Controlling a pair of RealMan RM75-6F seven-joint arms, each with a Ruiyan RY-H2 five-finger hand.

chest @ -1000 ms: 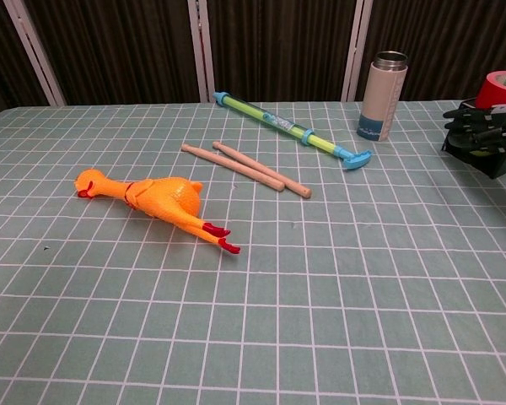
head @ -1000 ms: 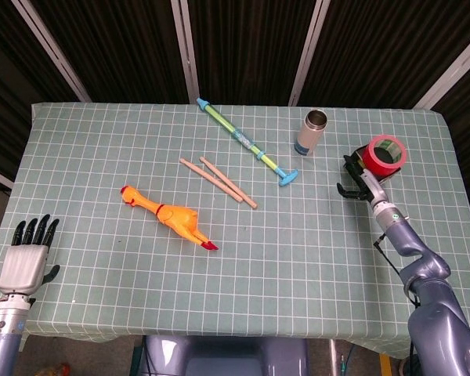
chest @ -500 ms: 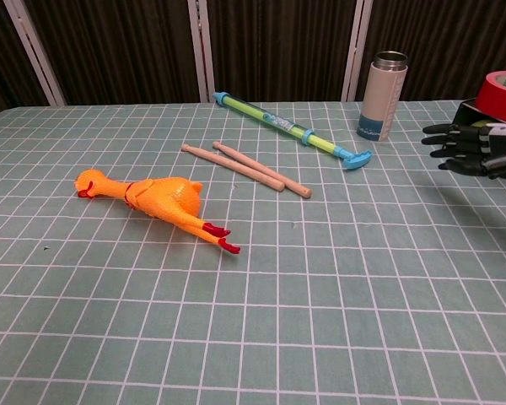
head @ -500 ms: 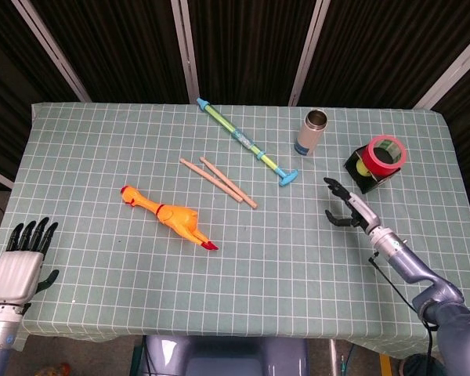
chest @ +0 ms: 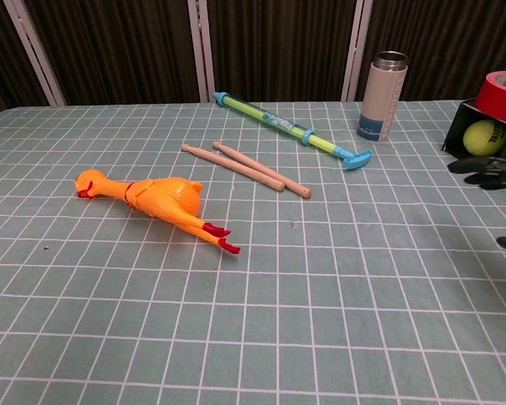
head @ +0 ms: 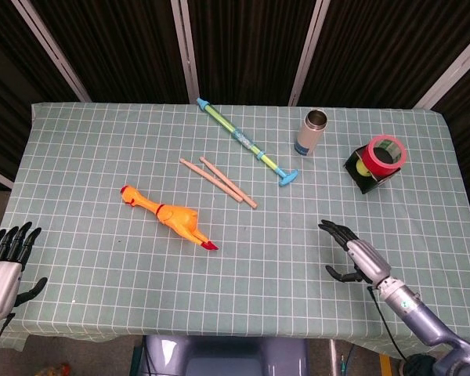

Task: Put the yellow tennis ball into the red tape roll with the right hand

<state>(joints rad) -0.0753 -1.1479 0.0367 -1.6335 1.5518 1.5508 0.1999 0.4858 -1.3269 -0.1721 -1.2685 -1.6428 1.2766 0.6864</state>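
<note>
The red tape roll point(head: 386, 153) rests tilted on top of a small black box point(head: 359, 179) at the table's far right. The yellow tennis ball point(head: 363, 167) shows in the box's open side, just under the roll. In the chest view the roll point(chest: 502, 93) and ball point(chest: 485, 137) sit at the right edge. My right hand point(head: 349, 255) hovers near the table's front right, well short of the box, fingers spread and holding nothing. Only its fingertips point(chest: 487, 167) show in the chest view. My left hand point(head: 3, 265) is off the front left corner, fingers straight and empty.
A white metal bottle point(head: 311, 132) stands left of the box. A green and blue water squirter point(head: 246, 142), two wooden sticks point(head: 219, 181) and an orange rubber chicken point(head: 169, 215) lie across the middle of the green checked tablecloth point(head: 102, 157).
My right hand has drawn back from the tape roll toward the table's front edge, uncovering the ball in the box. My left hand has risen higher at the front left corner.
</note>
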